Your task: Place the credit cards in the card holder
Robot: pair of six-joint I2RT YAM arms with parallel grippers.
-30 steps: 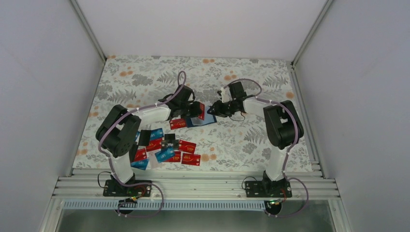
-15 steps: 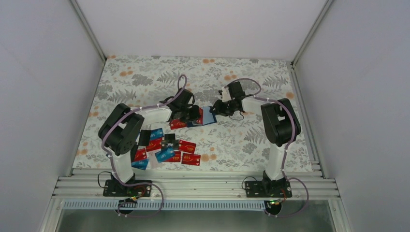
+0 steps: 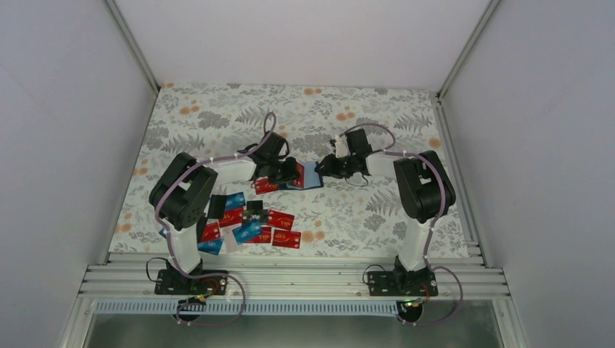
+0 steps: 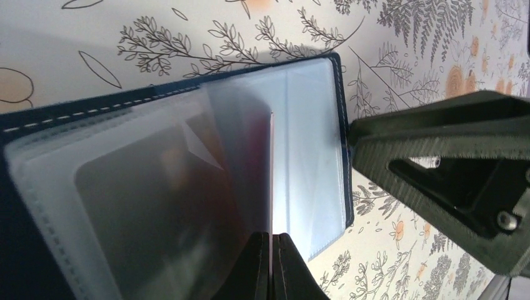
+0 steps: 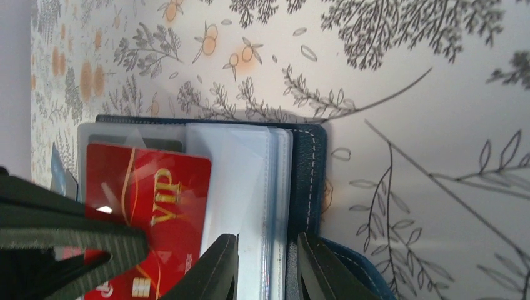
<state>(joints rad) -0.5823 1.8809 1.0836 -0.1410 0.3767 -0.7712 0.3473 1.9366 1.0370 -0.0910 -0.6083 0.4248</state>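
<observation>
1. While we are looking down from the top, the card holder [image 3: 310, 176] is lying open in the middle of the table [image 3: 217, 116]. The other credit cards [image 3: 250, 221] are sitting in a heap at about 7 o'clock from it.
2. Our left gripper [image 4: 272, 250] is sitting at the holder's 9 o'clock side. It is pinching a red card [image 5: 150, 200] tight, right over the clear pockets [image 4: 156, 187].
3. Our right gripper [image 5: 267, 244] is sitting at the 3 o'clock side. It is part open at that edge of the holder.
4. We are guessing the job now is sliding the red card into a pocket. We cannot tell if its tip is inside yet.
5. If the card is missing the pocket's mouth, it may be slipping between two pockets instead.
6. If we are pushing too hard, the card may be bending, or the holder may be sliding away.
7. Both grippers are sitting very near each other, so they may be bumping.
</observation>
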